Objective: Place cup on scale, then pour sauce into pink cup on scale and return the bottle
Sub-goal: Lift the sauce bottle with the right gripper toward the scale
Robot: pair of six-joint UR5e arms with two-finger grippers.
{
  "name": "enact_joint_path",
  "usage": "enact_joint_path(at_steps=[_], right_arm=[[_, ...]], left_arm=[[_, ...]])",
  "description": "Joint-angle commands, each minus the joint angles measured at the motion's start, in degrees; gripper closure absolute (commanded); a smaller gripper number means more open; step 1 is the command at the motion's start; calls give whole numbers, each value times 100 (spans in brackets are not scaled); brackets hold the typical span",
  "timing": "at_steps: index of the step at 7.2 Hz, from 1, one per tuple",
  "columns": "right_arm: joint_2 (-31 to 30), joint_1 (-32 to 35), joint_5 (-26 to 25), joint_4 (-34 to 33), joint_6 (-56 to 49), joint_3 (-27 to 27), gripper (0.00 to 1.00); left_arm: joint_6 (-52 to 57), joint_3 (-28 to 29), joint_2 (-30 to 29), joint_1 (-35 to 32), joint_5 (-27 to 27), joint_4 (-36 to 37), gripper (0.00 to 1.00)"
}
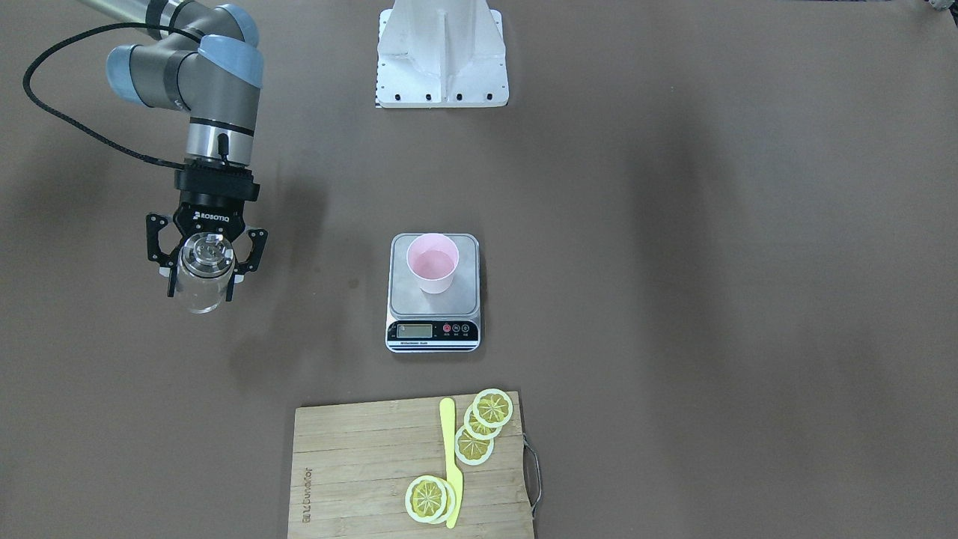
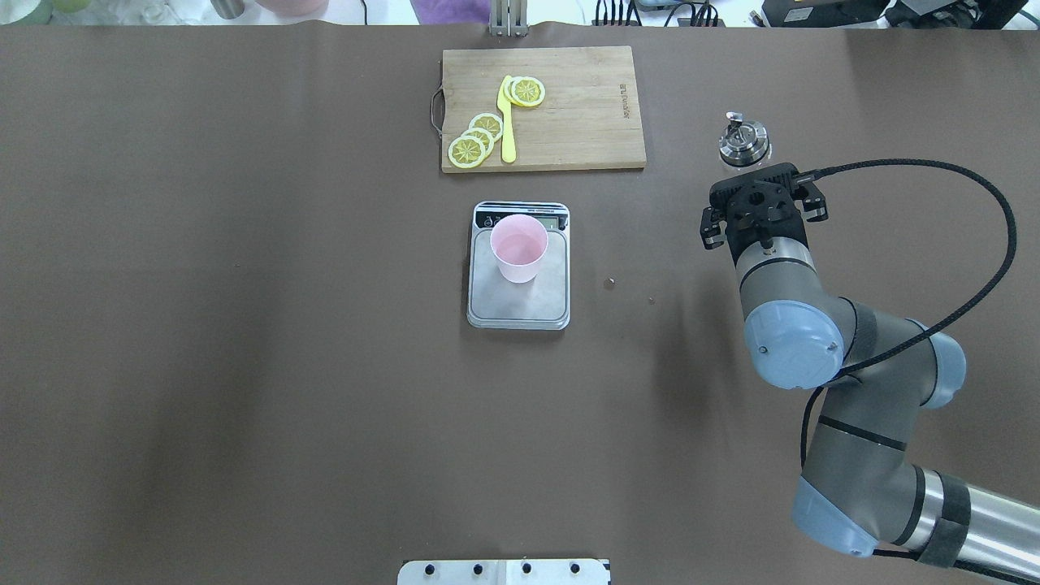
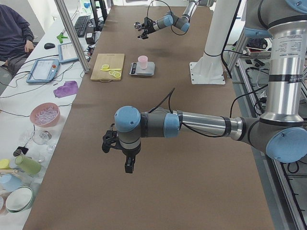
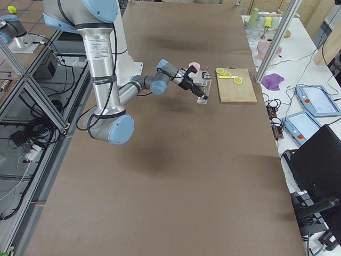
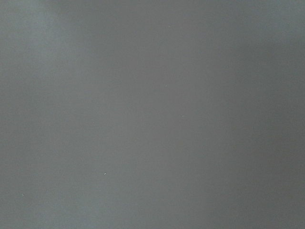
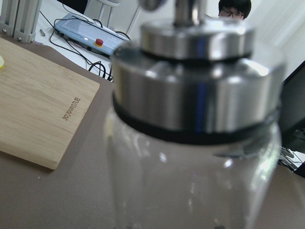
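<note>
The pink cup [image 1: 432,263] [image 2: 518,248] stands upright on the scale's [image 1: 408,301] [image 2: 491,307] steel platform at mid-table. The clear glass bottle [image 1: 200,283] [image 2: 741,145] with its shiny metal cap is held upright in the air to the robot's right of the scale, and it fills the right wrist view [image 6: 200,143]. My right gripper [image 1: 202,290] [image 2: 762,207] comes in level, its fingers against the bottle's two sides, shut on it. My left gripper [image 3: 110,143] hangs over bare table far from the scale. It shows only in the exterior left view, empty, and I cannot tell whether it is open or closed. The left wrist view holds only brown table.
A wooden cutting board [image 1: 359,464] [image 2: 585,106] with lemon slices and a yellow knife [image 1: 451,464] lies just beyond the scale. The white robot base mount [image 1: 441,52] sits at the robot's edge. A seated person [image 3: 12,28] and bowls [image 3: 44,114] are on the side bench.
</note>
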Motion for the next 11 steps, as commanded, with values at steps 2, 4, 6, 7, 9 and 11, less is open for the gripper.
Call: enact_joint_path(at_steps=[2,4,6,7,9,11], right_arm=[[320,-465,-294,-1938,132,582,100],[680,-703,-532,-2720,299,546,100],[962,-880,-769,-3511,520,537,100],[1033,-915,-779,-3863,599,503,100],[1287,-950,-788,-4496,608,423,100],[1463,-977,-788,-5155,599,300,100]], left_arm=[[25,24,85,15,6,0,2],[34,6,147,15,6,0,2],[35,15,147,15,6,0,2],[43,24,147,15,6,0,2],[43,24,208,15,6,0,2],[43,24,226,15,6,0,2]])
